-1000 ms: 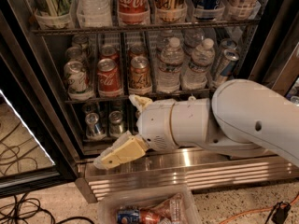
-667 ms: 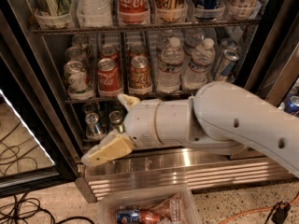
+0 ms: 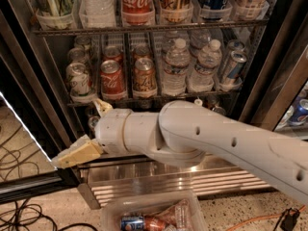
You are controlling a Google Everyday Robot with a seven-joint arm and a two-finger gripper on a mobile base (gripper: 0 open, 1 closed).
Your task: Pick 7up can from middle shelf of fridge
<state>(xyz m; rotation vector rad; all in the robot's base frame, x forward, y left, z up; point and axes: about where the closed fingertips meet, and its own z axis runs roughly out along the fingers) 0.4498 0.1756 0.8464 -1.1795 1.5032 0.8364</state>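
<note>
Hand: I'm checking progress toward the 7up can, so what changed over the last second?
The hand and arm slid left across the fridge front, below the middle shelf, ending roughly under the 7up can. The hand looks open and took hold of nothing. The cans and bottles stayed put.

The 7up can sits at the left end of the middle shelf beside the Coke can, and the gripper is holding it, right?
No. The gripper holds nothing: it hangs open below the middle shelf, apart from the 7up can. The camera view shows this; the rest is right.
</note>
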